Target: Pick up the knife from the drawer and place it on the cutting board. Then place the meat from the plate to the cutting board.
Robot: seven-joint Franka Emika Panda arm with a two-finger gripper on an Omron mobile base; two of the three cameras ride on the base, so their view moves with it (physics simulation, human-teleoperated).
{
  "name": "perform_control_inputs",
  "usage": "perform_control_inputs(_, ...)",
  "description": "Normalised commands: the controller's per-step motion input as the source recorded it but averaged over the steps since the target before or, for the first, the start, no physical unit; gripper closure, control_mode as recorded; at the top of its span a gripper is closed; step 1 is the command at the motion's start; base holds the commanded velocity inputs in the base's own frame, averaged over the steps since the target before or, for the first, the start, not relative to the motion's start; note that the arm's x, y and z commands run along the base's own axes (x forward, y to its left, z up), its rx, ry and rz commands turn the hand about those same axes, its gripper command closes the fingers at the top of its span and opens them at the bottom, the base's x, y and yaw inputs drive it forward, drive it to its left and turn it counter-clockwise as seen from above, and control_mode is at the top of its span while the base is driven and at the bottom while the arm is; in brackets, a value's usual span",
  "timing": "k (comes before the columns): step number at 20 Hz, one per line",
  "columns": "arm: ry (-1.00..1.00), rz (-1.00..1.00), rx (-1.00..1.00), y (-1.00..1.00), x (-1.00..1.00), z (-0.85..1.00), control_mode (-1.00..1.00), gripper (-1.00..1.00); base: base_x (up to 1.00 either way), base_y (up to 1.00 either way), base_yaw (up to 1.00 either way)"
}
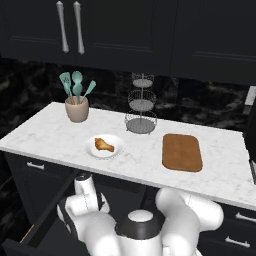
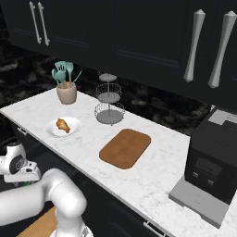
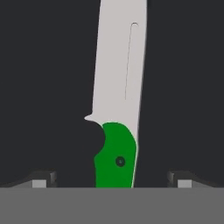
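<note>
where the white arm folds down from its base, the elbow sits high and the forearm drops below the counter edge into the open drawer (image 1: 47, 212), hand pointed downward.

- counter (image 1: 45, 135): white marble slab, bearing all items below except the knife.
- drawer: wide, black, pulled out under the counter's left part; dark interior.
- coffee machine (image 2: 214, 155): black box on a grey base, at the counter's right end.
- cutting board (image 1: 182, 152): reddish-brown, rounded corners, lying flat right of the plate, nothing on it.
- wire basket stand (image 1: 141, 106): three tiers, behind and between plate and board.
- plate (image 1: 92, 148): round, white, near the front edge, well apart from the board.
- cup (image 1: 77, 109): beige, holding teal utensils, behind the plate to the left.
- gripper (image 3: 112, 180): jaws spread wide, one tip on each side of the knife handle, neither touching it as seen from the hand camera.
- knife (image 3: 117, 105): pale blade, bright green handle, lying on the dark drawer floor, handle between the finger tips, blade pointing away from the hand.
- meat (image 1: 103, 145): golden-brown drumstick, resting on the plate.
</note>
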Motion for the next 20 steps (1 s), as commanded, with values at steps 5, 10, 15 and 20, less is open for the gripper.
perform_control_inputs(5, 0.01, 0.00, 0.00, 0.02, 0.00, -0.48, -1.00, 1.00, 0.00, 0.00, 0.00)
perform_control_inputs(10, 0.05, 0.00, 0.00, 0.15, -0.07, -0.54, -1.00, 1.00, 0.00, 0.00, 0.00)
perform_control_inputs(15, 0.06, 0.00, 0.00, 0.37, -0.41, -0.40, -1.00, 1.00, 0.00, 0.00, 0.00)
perform_control_inputs(20, 0.01, 0.00, 0.00, 0.45, -0.44, -0.26, -1.00, 1.00, 0.00, 0.00, 0.00)
